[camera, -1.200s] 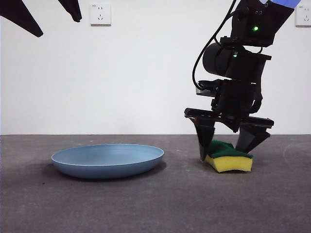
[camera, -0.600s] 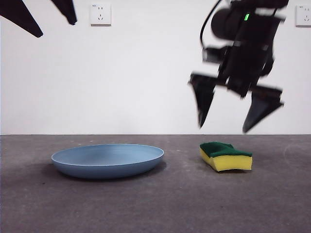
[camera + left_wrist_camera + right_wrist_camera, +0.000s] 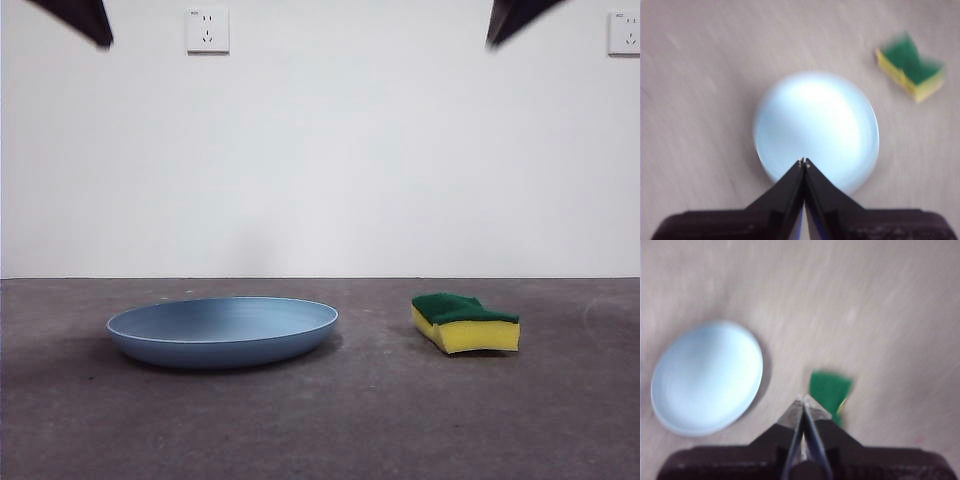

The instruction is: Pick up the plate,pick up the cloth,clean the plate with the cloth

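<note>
Presently, the handling is over; the round light-blue plastic plate [image 3: 222, 330] and yellow-and-green sponge cloth [image 3: 466, 323] are lying apart on the grey table [image 3: 330, 420]; left gripper [image 3: 804, 163] and right gripper [image 3: 803, 400] are hovering high, jaws closed, empty; next move calls for withdrawing up out of view, jaws still shut.

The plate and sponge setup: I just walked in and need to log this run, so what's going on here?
Nothing is being held. The blue plate and the yellow-and-green sponge both lie on the table, apart from each other. The left gripper hangs high above the plate with its jaws shut. The right gripper hangs high above the sponge, also shut and empty. The handling is over and the arms are withdrawing.
</note>
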### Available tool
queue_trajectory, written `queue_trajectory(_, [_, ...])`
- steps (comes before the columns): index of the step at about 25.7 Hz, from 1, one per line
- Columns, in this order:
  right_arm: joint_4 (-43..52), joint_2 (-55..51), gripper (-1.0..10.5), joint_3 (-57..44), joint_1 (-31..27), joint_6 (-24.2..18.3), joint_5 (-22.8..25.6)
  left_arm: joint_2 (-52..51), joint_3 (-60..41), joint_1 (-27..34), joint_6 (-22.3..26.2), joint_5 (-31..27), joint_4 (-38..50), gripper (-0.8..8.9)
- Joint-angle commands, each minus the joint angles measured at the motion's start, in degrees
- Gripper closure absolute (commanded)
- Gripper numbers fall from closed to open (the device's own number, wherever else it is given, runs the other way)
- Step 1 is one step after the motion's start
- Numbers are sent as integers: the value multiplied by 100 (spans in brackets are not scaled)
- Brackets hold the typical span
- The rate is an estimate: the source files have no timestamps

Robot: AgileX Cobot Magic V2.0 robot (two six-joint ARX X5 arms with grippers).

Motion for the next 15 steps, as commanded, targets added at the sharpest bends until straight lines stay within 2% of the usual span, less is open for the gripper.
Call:
queue_trajectory(1, [170, -575, 957, -293, 273, -46, 389, -511, -133, -15, -96, -28, 483, 822])
queue_trajectory(5, [859, -1602, 957, -1084, 599, -44, 483, -1438, -767, -15, -96, -109, 1038, 822])
queue_trajectory(8, [1453, -2371, 957, -2083, 883, -37, 1108, -2243, -1919, -15, -254, -225, 1862, 822])
queue_trajectory(9, [1639, -2549, 957, -2354, 940, -28, 1172, -2446, -2253, -17, -267, -221, 2133, 822])
queue_trajectory(12, [2149, -2973, 957, -3051, 1058, 0, 1244, -2975, -3180, -61, -310, -297, 2905, 822])
queue_trajectory(15, [2173, -3084, 946, -3300, 1058, 4, 1239, -3187, -3648, -111, -472, -326, 3117, 822])
